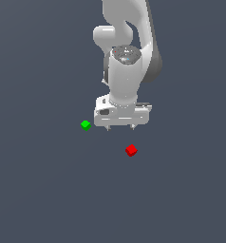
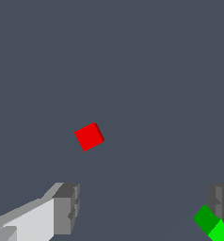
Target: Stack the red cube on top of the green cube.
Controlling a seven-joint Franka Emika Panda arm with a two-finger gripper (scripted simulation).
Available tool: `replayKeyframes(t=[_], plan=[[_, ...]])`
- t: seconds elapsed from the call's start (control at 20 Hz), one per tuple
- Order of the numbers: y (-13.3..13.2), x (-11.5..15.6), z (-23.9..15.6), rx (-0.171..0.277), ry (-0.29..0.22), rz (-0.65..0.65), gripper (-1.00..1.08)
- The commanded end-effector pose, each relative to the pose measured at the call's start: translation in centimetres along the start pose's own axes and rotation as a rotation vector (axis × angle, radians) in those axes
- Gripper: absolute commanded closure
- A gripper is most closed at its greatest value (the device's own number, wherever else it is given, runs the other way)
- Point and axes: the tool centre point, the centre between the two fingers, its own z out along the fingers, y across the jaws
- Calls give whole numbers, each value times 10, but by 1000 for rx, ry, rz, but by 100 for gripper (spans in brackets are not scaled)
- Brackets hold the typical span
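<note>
The red cube [image 1: 131, 150] lies on the dark grey floor, in front of the gripper and a little toward the exterior view's right. It also shows in the wrist view [image 2: 89, 137], apart from the fingers. The green cube [image 1: 85, 125] lies to the exterior view's left of the gripper, at about the height of its fingertips in the picture. It shows at the corner of the wrist view [image 2: 212, 225], partly cut off. My gripper [image 1: 120, 127] is open and empty, pointing down, with its fingers [image 2: 67, 207] wide apart. It touches neither cube.
The white arm [image 1: 127, 52] rises behind the gripper. The dark grey floor [image 1: 48, 190] lies all around the cubes.
</note>
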Motion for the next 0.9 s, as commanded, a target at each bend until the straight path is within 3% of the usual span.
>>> replayKeyframes(t=[0.0, 0.45, 0.85], plan=[[0, 0, 0, 0, 0, 0, -92], [-9, 5, 20, 3, -5, -73, -92], [-35, 13, 73, 11, -19, -266, -92]])
